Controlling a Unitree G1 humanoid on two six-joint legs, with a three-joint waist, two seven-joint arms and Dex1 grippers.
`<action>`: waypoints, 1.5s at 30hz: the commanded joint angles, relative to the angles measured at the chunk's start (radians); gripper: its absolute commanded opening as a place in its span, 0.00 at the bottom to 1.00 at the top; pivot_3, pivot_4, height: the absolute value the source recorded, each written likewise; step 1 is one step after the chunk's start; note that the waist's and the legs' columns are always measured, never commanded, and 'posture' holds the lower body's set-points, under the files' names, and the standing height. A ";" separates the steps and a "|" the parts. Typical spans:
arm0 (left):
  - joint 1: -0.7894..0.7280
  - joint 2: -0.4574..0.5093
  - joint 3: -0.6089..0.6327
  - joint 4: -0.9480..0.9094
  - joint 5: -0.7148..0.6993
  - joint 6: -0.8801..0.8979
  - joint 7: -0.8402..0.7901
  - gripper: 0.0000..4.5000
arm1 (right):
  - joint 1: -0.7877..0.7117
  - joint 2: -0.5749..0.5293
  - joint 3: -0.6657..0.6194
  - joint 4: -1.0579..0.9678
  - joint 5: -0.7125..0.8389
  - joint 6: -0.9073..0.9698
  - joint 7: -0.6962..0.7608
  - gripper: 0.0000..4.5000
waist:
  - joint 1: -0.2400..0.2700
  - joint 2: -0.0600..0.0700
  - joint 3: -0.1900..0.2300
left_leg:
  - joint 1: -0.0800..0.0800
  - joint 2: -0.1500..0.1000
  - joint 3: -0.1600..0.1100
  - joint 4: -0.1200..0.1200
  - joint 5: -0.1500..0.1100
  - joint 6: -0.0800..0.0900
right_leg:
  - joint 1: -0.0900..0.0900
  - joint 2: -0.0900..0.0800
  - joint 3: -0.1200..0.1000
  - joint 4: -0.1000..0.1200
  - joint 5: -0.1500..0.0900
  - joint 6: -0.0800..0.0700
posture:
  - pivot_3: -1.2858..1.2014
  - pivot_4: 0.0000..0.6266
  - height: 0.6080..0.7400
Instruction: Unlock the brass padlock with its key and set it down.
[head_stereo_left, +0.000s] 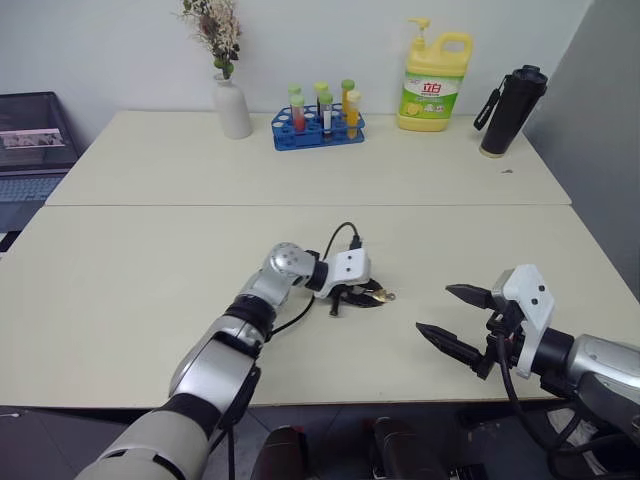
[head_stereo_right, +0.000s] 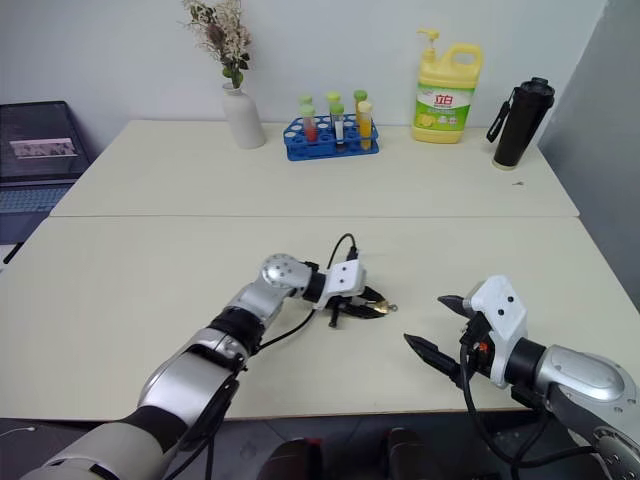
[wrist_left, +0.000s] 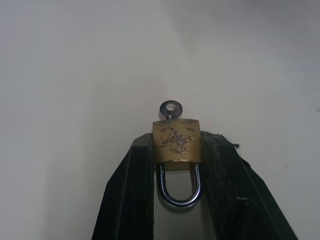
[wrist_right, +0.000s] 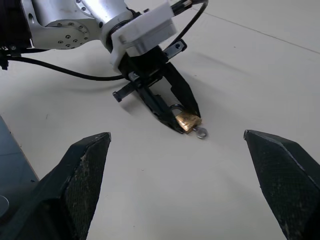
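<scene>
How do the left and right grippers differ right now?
The left gripper is closed on the brass padlock, key sticking out of its body; the right gripper holds nothing. The left one's fingers sit narrow against the lock; the right one's are spread wide. The left is down at the table; the right hangs short of the lock. Both have black fingers.

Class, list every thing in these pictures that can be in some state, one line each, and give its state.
Padlock: shackle closed, pinched between the left tool's fingers, on the table.
Key: in the padlock's keyhole, its round bow sticking out.
Left tool: shut on the padlock.
Right tool: open, holding nothing.
Soap bottle: upright, pump on.
Black flask: upright, lid on.
</scene>
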 joint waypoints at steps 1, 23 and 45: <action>0.084 0.086 0.045 -0.218 -0.059 0.010 -0.022 0.21 | -0.022 -0.009 0.028 0.021 -0.069 -0.089 0.044 1.00 | 0.001 0.000 0.000 | 0.000 0.000 -0.001 0.000 0.000 0.000 | 0.000 0.000 0.000 0.000 0.000 0.000 | 0.52 0.24 1.00; 0.419 0.365 0.245 -0.704 0.210 -0.741 0.568 0.21 | -0.410 0.096 0.234 0.382 0.056 -0.051 0.334 1.00 | 0.035 0.000 0.000 | 0.000 0.002 0.001 0.001 0.001 0.002 | 0.001 -0.007 -0.001 0.000 0.002 -0.002 | 0.52 0.24 1.00; 0.365 0.425 0.161 -0.704 0.263 -0.771 0.710 0.21 | -0.587 0.265 0.352 0.554 0.045 0.002 0.408 0.96 | 0.034 0.000 0.000 | -0.001 0.003 0.001 0.001 0.001 0.002 | 0.000 -0.008 -0.002 0.000 0.003 -0.003 | 0.52 0.24 1.00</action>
